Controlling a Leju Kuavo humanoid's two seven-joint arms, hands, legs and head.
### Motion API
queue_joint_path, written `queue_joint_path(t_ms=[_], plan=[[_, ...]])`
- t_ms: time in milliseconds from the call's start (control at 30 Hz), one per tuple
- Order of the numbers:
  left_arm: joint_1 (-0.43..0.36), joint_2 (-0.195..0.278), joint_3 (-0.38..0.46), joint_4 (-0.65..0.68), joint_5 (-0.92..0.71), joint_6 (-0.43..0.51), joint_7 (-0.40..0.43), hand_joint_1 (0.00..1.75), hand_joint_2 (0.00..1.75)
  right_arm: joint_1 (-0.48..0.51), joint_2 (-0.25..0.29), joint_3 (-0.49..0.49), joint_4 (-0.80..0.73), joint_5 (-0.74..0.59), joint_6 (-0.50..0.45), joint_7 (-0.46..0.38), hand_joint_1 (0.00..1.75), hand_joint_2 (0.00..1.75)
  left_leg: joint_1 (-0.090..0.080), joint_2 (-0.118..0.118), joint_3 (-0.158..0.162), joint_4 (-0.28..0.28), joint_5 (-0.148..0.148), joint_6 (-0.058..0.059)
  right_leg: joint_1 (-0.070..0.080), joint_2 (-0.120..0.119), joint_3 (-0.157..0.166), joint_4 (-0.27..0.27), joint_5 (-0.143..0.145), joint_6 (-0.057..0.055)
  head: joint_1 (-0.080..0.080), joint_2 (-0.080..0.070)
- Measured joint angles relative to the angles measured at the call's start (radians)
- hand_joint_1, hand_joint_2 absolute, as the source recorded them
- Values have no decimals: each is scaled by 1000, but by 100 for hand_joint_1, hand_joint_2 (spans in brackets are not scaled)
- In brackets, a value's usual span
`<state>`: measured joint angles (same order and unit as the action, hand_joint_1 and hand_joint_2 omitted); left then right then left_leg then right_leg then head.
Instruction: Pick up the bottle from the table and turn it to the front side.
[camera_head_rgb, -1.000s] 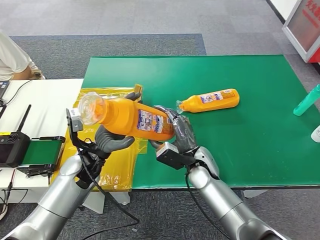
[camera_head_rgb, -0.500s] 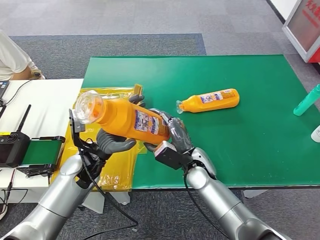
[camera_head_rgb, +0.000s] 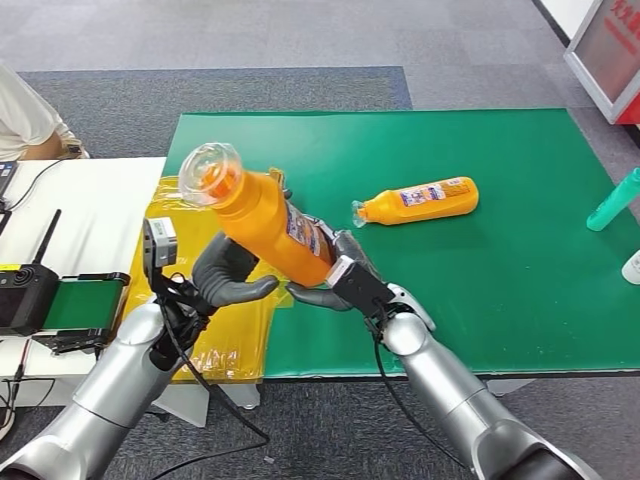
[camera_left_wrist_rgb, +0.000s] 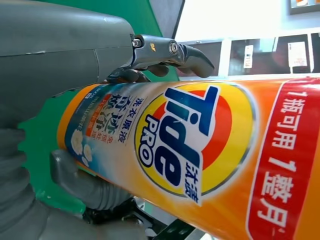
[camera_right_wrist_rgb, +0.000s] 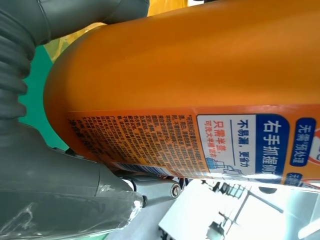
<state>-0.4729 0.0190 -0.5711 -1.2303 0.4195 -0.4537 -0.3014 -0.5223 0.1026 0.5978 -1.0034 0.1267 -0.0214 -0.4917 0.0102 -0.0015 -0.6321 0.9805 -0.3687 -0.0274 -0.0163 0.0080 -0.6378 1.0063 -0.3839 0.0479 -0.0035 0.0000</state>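
An orange Tide bottle (camera_head_rgb: 260, 215) with a clear cap (camera_head_rgb: 210, 172) is lifted above the table's left edge, tilted with the cap up and to my left. My left hand (camera_head_rgb: 226, 275) wraps its middle from below. My right hand (camera_head_rgb: 343, 280) cups its base end. The front label faces the left wrist camera on the bottle (camera_left_wrist_rgb: 196, 145), with my left hand's fingers (camera_left_wrist_rgb: 90, 187) curled under it. The back label with small print shows on the bottle (camera_right_wrist_rgb: 181, 100) in the right wrist view, beside my right hand (camera_right_wrist_rgb: 56, 195).
A second orange bottle (camera_head_rgb: 419, 200) lies on its side on the green table (camera_head_rgb: 490, 290). A yellow plastic sheet (camera_head_rgb: 234, 340) covers the table's left edge. A teal bottle (camera_head_rgb: 615, 205) lies at the far right. A white desk (camera_head_rgb: 83, 210) with devices and a person's sleeve (camera_head_rgb: 23, 115) are at left.
Both hands have tipped the bottle: its cap end rose and swung up and right, so it stands steeper. The right hand moved slightly forward under the base.
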Motion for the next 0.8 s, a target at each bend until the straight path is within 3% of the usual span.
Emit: queue_joint_path(t_ms=[367,433,500,567,800], plan=[[0,-4,2,3,-33,46,-12,175,175,-13,16,0,59,0,21,1,175,175,0,0,0,0,0,0,0,0,0,0,0,0,0,0],[2,-6,2,3,-38,60,-15,156,175,-17,21,0,74,4,19,1,175,175,0,0,0,0,0,0,0,0,0,0,0,0,0,0],[4,-8,2,3,-45,75,-19,69,175,-20,26,1,89,10,14,0,175,175,0,0,0,0,0,0,0,0,-1,0,0,0,0,0],[6,-10,2,3,-50,84,-24,0,175,-23,29,2,100,20,5,-1,175,175,0,0,0,0,0,0,0,0,0,0,0,0,0,0],[5,-28,-1,-3,-54,110,-31,0,175,-20,38,28,138,78,-35,11,175,175,0,0,-1,0,0,0,0,0,-1,0,0,0,0,0]])
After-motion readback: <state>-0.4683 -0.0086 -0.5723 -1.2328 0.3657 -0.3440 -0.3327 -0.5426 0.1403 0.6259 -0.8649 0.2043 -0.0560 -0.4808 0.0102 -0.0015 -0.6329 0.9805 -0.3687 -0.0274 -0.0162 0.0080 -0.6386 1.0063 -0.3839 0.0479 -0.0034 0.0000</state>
